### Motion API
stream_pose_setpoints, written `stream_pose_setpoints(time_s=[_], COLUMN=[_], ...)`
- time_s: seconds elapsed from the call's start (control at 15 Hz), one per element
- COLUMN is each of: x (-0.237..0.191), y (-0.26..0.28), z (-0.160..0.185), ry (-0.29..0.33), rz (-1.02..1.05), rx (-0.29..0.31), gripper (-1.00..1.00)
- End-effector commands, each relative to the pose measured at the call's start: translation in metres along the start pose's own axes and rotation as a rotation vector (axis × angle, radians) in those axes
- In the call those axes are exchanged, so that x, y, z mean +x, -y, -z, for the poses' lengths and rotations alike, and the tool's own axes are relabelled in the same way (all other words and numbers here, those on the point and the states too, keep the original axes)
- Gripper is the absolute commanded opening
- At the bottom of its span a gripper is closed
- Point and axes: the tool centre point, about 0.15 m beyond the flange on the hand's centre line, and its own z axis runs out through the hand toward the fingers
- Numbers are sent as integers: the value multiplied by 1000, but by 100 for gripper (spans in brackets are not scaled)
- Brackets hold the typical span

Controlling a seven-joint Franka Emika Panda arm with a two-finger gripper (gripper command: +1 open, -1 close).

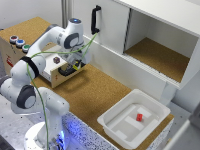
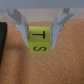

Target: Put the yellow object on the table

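Note:
In the wrist view the yellow object [image 2: 39,36], a small cube with dark marks on its faces, sits between my gripper's [image 2: 40,46] two fingers [image 2: 20,22], which close on its sides. Brown cork surface lies below it. In the exterior view my gripper [image 1: 75,63] hangs high at the front of the cork-topped box [image 1: 30,30], over its open drawer [image 1: 64,75], right at the edge of the table [image 1: 95,92]. The cube shows at the fingertips in that view.
A dark maroon die [image 1: 56,59] sits in the box's opening beside the gripper. Coloured buttons [image 1: 19,42] are on the box top. A white tray [image 1: 150,107] with a small red block [image 1: 139,117] stands on the table. An open white cabinet [image 1: 160,55] is behind.

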Motion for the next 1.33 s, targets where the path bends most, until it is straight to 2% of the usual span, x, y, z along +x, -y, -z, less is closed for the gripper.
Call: stream_pose_setpoints(time_s=[0.0,0.07,0.33,0.67,0.73,0.8,1.27], x=[62,74,117,132,135,142,168], y=[-23,-24,-45,-89,-94,-94,-95], z=[-62,-73,-113,-163,-171,-180,-221], ry=[34,17,-13,63,73,84,81], rz=[-13,-12,3,58,84,154,268], rx=[33,50,43,18,24,5,-71], gripper=[-100,-100,-100,-100,-100,-100,-100])
